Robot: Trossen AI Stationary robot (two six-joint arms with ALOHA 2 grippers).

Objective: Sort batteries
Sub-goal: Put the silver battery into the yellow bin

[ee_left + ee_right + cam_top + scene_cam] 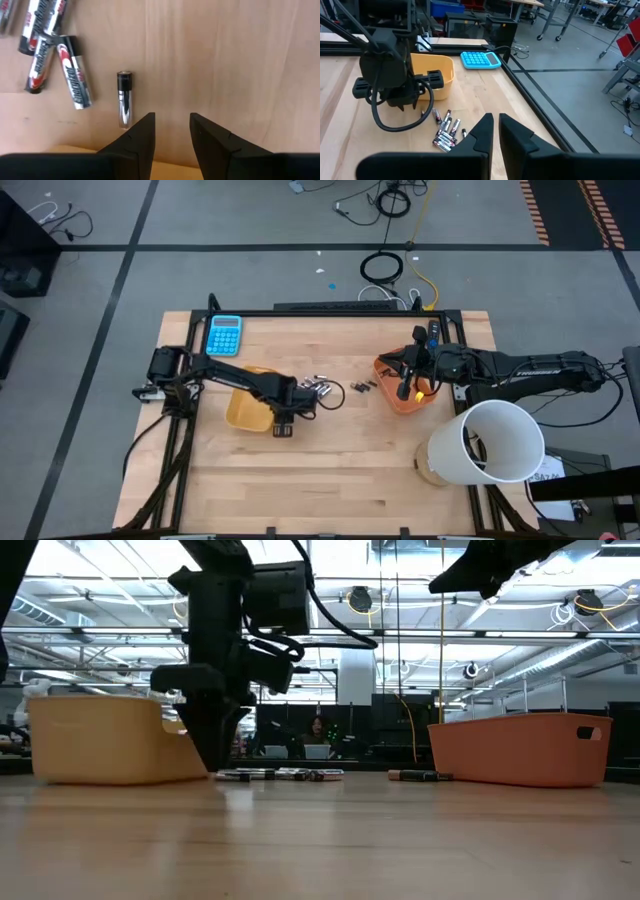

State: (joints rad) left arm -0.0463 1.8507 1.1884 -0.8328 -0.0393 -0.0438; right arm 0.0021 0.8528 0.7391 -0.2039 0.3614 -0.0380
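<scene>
The batteries (74, 75) carry red-and-black printed labels (lettering too blurred to read); nothing else legible.

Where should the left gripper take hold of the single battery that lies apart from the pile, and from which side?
Probably at the middle of the single battery, coming straight down from above. It lies flat on the table, with bare wood along both long sides, so the left gripper can close its open jaws across the round body.

Two dark matte arms, looping black cables, wedge-shaped black pincer (171, 131) fingers (smooth, unmarked)
</scene>
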